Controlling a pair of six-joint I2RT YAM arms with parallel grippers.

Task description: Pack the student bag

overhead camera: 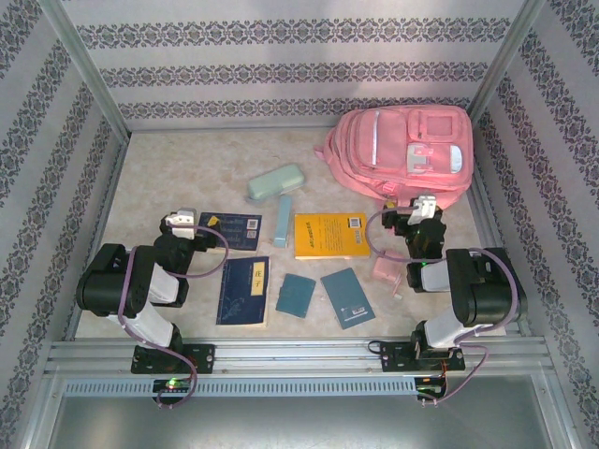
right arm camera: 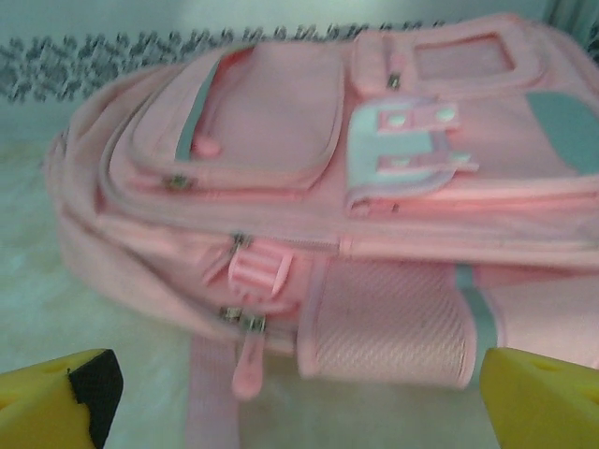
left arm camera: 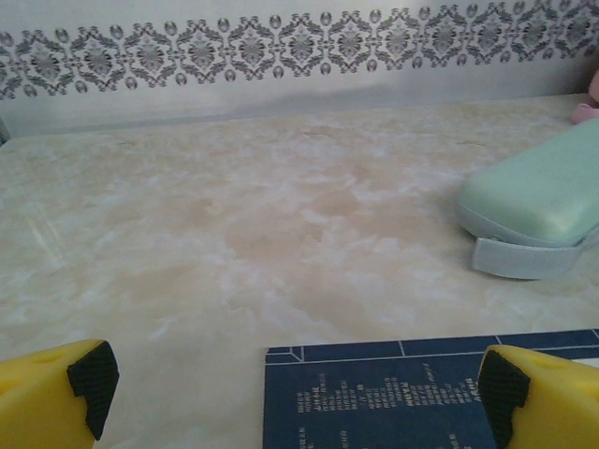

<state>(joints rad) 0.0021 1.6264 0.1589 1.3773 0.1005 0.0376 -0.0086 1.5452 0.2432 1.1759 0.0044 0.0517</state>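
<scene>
Both sets of my fingers stand wide apart and hold nothing. My left fingers (overhead camera: 185, 221) hover low at the left end of a dark navy book (overhead camera: 229, 228). My right fingers (overhead camera: 426, 206) face the student bag (overhead camera: 407, 150) from just in front of it.

I judge the packing has not begun. Everything I can see lies loose on the desk (overhead camera: 178, 168), and the zips that face my right wrist camera look shut, though the picture is soft. So all of it is left to do: open a pocket, then carry the pieces in one at a time.

Counting from the near edge outward:
- One navy notebook (overhead camera: 243, 291).
- Two teal booklets, a smaller one (overhead camera: 297, 295) and a larger one (overhead camera: 347, 297), lying side by side.
- One small pink pouch (overhead camera: 387, 272), just by my right arm.
- In the middle row, the one dark navy book and one yellow book (overhead camera: 329, 235).
- Between those two, one slim pale blue item (overhead camera: 283, 221) that I cannot identify.
- Farther out, one mint green case (overhead camera: 276, 182).
- Farthest, the one student bag. It lies on its back in the far right corner of the desk, pockets up, apart from the rest.

That makes eight loose pieces and one bag.
</scene>
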